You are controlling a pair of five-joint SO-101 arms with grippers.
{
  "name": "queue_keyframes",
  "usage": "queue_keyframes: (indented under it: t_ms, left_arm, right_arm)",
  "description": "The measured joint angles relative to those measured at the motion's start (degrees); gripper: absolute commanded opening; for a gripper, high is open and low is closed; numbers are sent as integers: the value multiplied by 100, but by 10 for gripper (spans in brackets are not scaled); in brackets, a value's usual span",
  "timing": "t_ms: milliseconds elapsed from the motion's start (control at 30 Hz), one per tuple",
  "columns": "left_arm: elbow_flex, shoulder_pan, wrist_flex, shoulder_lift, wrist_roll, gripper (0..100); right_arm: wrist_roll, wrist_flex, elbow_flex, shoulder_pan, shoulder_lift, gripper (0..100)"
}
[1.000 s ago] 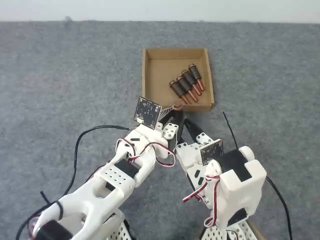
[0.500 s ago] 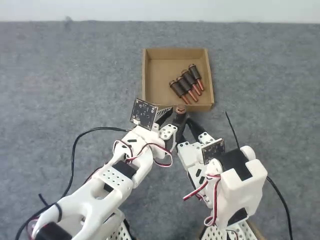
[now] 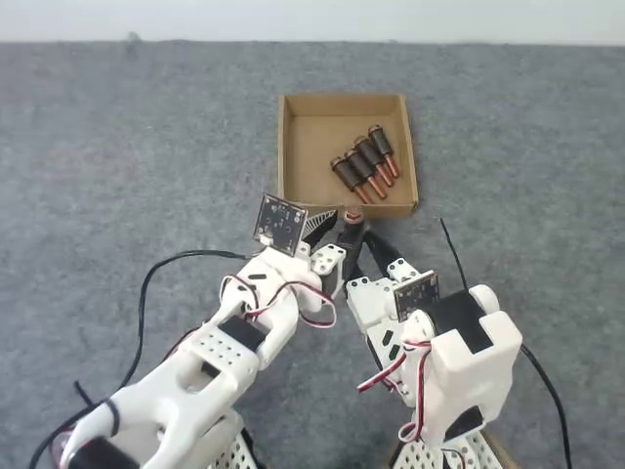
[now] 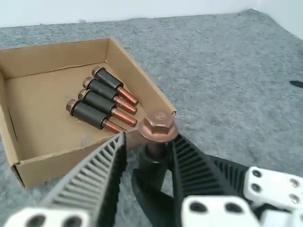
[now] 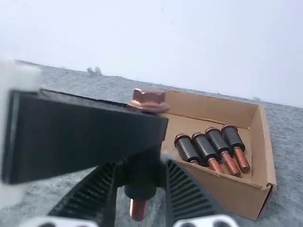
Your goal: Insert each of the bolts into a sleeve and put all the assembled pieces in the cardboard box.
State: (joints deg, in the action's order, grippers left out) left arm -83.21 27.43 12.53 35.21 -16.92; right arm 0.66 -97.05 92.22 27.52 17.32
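Left end effector (image 4: 147, 140), spread around the bolt (image 4: 158, 126), is still beside the cardboard box (image 3: 283, 147); right end effector (image 5: 140, 170) pinches the sleeve (image 5: 140, 183).

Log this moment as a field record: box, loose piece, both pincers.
box: four pieces side by side inside
bolt: seated in sleeve, upright, just outside the box wall nearest the arms
right pincer: shut on sleeve
left pincer: open around the same sleeve, gap on one side
left to do: this piece not yet boxed
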Motion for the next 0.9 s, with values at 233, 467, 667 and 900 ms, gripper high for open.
queue_keyframes:
  t_ms: [233, 467, 667, 900]
  left_arm:
    - [-545, 26, -387, 1213, 44, 135]
    - [-563, 26, -1556, 2435, 44, 135]
    - [-563, -9, -2637, 3657, 44, 131]
    - [-563, -756, -4062, 5275, 44, 130]
  right_arm:
    - [0, -26, 9, -62, -26, 7]
    - [0, -26, 9, -62, -26, 7]
    - [0, -26, 9, -62, -26, 7]
    - [0, -26, 9, -62, -26, 7]
